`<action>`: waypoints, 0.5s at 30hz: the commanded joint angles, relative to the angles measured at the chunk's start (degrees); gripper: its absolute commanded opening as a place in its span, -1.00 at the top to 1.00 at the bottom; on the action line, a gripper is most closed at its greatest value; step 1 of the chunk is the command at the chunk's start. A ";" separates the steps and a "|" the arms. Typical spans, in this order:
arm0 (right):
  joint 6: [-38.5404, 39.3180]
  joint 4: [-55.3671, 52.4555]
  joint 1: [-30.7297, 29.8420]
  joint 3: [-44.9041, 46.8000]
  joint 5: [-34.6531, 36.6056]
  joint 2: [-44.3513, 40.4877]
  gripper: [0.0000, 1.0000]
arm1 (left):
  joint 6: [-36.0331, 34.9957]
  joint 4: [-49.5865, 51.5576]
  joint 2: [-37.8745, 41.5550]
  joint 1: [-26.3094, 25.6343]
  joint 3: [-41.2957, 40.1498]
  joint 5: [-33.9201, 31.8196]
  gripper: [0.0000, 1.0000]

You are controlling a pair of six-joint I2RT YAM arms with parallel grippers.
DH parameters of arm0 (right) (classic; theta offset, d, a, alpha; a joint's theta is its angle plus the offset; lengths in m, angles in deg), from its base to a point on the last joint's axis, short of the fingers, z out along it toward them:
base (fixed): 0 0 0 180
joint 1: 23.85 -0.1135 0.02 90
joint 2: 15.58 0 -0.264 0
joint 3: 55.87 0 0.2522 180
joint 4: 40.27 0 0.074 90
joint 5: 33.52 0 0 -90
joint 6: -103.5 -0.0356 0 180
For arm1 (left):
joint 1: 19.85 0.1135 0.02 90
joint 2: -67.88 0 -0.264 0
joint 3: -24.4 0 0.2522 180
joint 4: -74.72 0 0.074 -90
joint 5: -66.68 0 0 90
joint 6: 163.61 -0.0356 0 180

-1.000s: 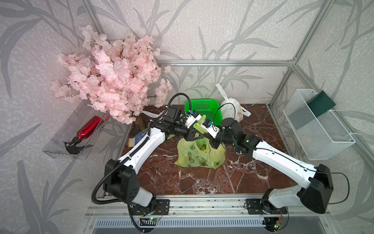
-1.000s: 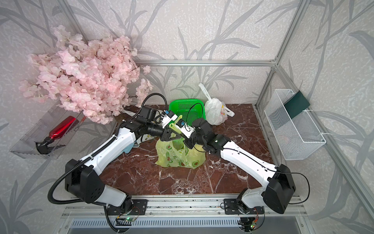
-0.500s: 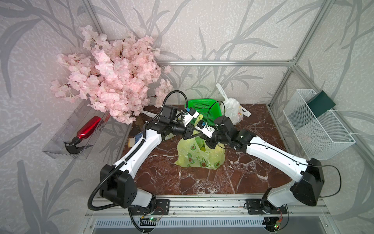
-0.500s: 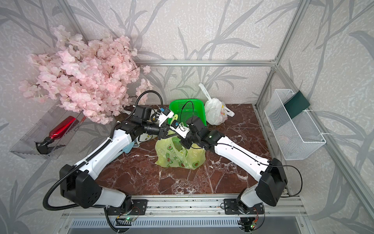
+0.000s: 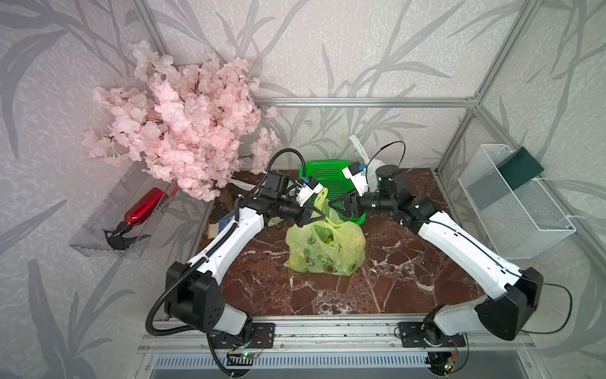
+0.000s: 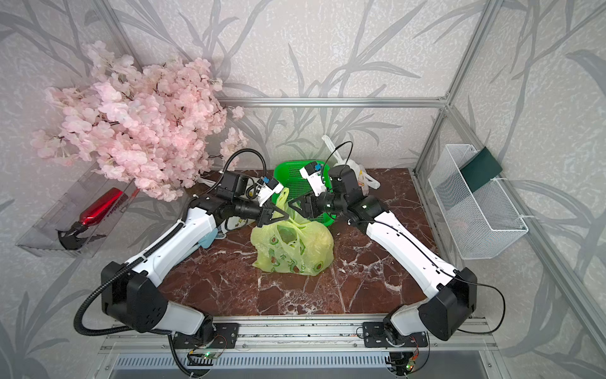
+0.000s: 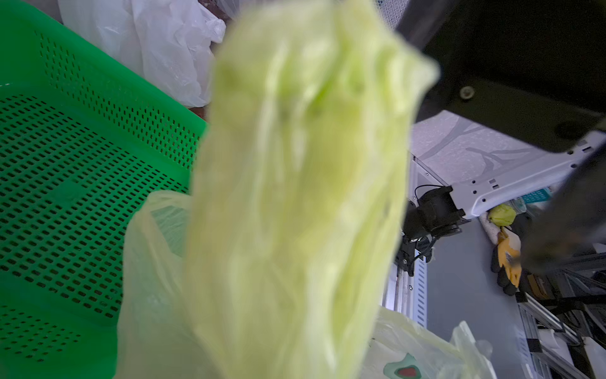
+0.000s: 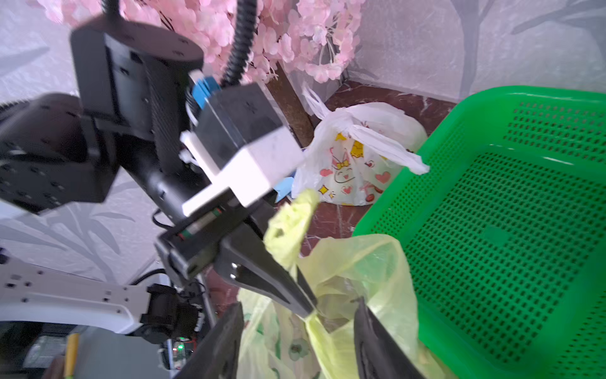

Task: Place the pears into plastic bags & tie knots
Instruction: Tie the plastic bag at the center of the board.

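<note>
Yellow-green bag (image 5: 328, 252) with pears (image 5: 329, 240) inside

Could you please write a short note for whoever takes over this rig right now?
Left hand: shut on a handle of the yellow-green bag.
Right hand: open beside it, holding nothing.
The bag stands mid-table before the basket, pears showing through.
Done: rabbit bag looks knotted; white bag behind the right arm, knot unclear.
To do: knot the yellow-green bag.
</note>
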 commanded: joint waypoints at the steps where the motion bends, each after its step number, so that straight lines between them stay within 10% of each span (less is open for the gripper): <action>1: -11.22 1.50 -0.32 -2.55 -2.97 3.12 -0.10 | -3.34 1.00 0.07 -0.62 1.73 -2.80 1.00; 11: -9.92 0.71 -0.37 -8.06 -1.71 8.15 0.01 | -4.17 0.51 1.33 -1.27 0.58 -1.33 1.00; 15: -10.44 3.36 -0.32 -7.34 -1.74 8.72 0.39 | -4.47 1.21 1.68 -1.35 0.50 -1.37 1.00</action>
